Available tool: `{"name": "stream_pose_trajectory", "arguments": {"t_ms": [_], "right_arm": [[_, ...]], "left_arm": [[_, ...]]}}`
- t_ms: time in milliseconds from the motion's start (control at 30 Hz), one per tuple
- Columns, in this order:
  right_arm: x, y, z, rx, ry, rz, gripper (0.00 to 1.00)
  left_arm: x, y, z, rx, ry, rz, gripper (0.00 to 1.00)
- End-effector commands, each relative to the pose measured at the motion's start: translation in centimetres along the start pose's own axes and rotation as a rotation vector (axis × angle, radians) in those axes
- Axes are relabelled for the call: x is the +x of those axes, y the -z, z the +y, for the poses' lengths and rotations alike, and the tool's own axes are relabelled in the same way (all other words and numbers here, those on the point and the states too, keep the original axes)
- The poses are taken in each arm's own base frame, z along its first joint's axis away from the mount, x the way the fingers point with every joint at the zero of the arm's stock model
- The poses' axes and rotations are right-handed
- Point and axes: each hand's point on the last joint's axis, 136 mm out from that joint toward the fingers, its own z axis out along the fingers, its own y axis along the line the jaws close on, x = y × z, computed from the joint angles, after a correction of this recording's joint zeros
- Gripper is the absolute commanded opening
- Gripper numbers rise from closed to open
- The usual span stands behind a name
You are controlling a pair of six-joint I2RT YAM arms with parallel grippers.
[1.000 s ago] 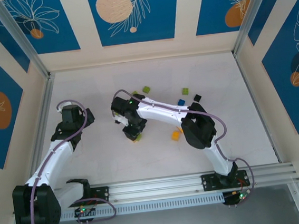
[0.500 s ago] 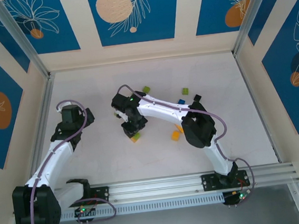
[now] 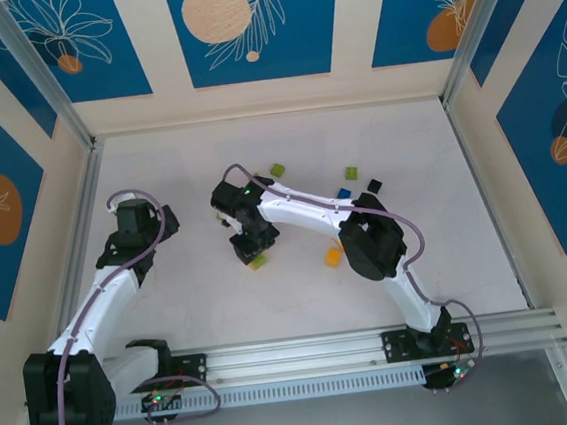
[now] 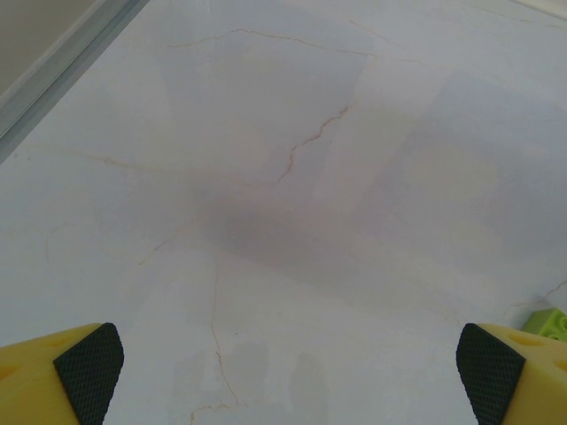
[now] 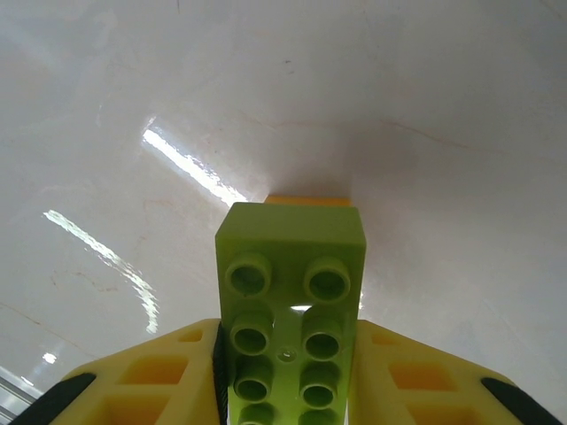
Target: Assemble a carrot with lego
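The pale, marbled table carried both arms. The right arm reached across to the middle, and the left arm lay along the left side. The left claw hung released, its fingers wide apart over bare table, with a lime brick corner just beside its right finger. The right claw was clenched on a lime green brick, studs facing the wrist camera, with an orange brick showing just past its far end. Whether the two were joined was unclear. Beyond that claw lay a loose lime brick. To its right sat a loose orange brick, a green brick and a tiny black brick.
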Motion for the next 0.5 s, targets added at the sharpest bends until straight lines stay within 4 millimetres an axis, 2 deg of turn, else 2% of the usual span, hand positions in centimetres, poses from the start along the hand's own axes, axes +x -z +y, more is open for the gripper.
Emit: {"name": "stream_pose_trajectory", "arguments": {"t_ms": [0, 200, 467], "right_arm": [[1.5, -2.3, 0.1, 0.005, -0.013, 0.076, 0.35], [2.1, -3.1, -0.1, 0.020, -0.012, 0.097, 0.35], [2.9, -2.8, -0.3, 0.039, 0.009, 0.114, 0.35]], "left_arm": [[0.0, 0.2, 0.9, -0.024, 0.021, -0.011, 0.99], [0.0, 0.2, 0.9, -0.024, 0.021, -0.010, 0.99], [0.1, 0.2, 1.0, -0.025, 0.020, -0.011, 0.99]]}}
